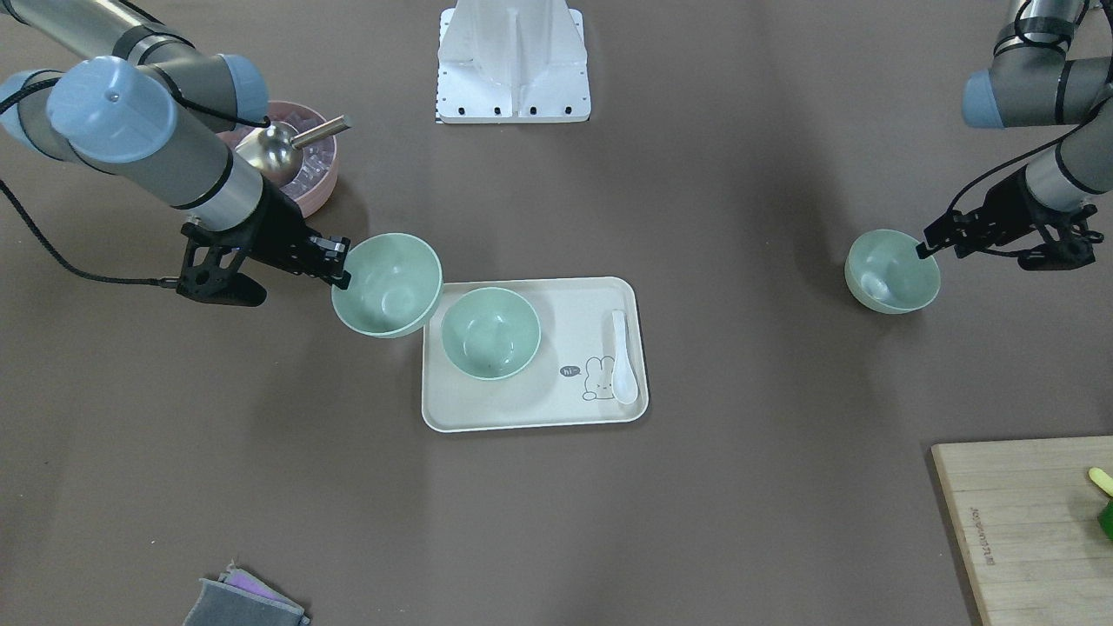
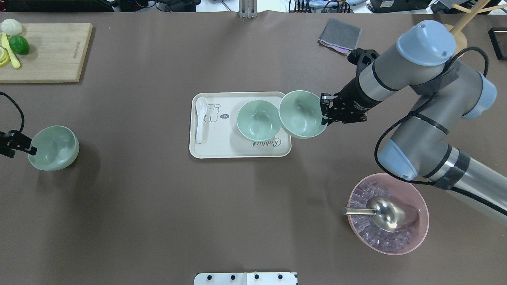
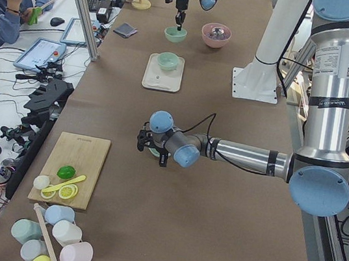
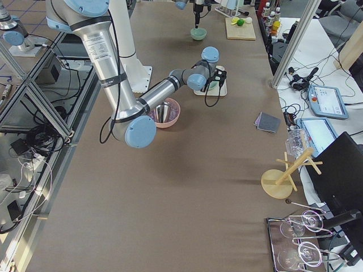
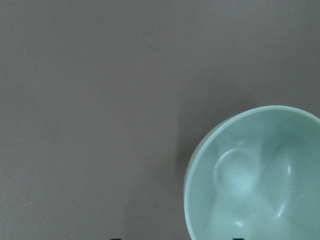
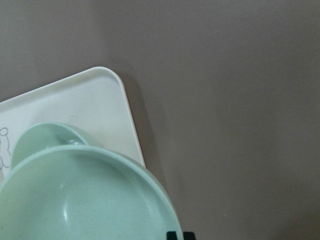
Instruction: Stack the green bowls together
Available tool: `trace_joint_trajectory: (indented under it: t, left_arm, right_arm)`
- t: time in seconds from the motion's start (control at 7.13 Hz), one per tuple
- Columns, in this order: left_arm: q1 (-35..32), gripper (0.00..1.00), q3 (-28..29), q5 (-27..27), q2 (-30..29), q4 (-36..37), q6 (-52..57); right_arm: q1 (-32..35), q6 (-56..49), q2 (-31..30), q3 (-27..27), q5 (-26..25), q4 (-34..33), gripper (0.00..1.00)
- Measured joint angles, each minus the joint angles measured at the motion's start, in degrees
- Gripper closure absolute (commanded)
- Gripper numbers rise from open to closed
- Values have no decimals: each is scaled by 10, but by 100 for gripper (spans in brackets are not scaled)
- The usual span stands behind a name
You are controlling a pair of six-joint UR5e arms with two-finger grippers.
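Three pale green bowls. One bowl (image 2: 258, 120) (image 1: 489, 332) stands on the white tray (image 2: 222, 148) (image 1: 539, 400). My right gripper (image 2: 324, 113) (image 1: 341, 261) is shut on the rim of a second bowl (image 2: 302, 114) (image 1: 387, 283) and holds it tilted in the air over the tray's edge, right beside the first; it fills the lower left of the right wrist view (image 6: 85, 200). My left gripper (image 2: 29, 149) (image 1: 923, 248) is closing on the rim of the third bowl (image 2: 53, 147) (image 1: 892, 270) (image 5: 255, 175), far off on my left. That bowl still stands on the table.
A white spoon (image 2: 201, 118) lies on the tray. A pink bowl (image 2: 420, 221) of ice cubes with a metal scoop (image 2: 386, 213) sits under my right arm. A wooden cutting board (image 2: 51, 51) with fruit and a grey cloth (image 2: 340, 36) lie at the far edge.
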Motion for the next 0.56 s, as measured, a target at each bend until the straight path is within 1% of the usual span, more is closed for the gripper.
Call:
trace_joint_trajectory:
  t: [0.14, 0.28, 0.42, 0.56]
  left_arm:
    - [1, 46, 11, 0, -7, -7, -3]
    - [2, 60, 17, 0, -11, -12, -8]
    - [5, 81, 20, -1, -14, -14, -10]
    - [7, 100, 22, -1, -17, -15, -11]
  right_arm:
    - [-15, 17, 14, -1, -14, 0, 100]
    - [-27, 31, 26, -5, -23, -1, 100]
    - [-39, 39, 37, -9, -35, -1, 100]
    - [-56, 49, 47, -13, -56, -1, 100]
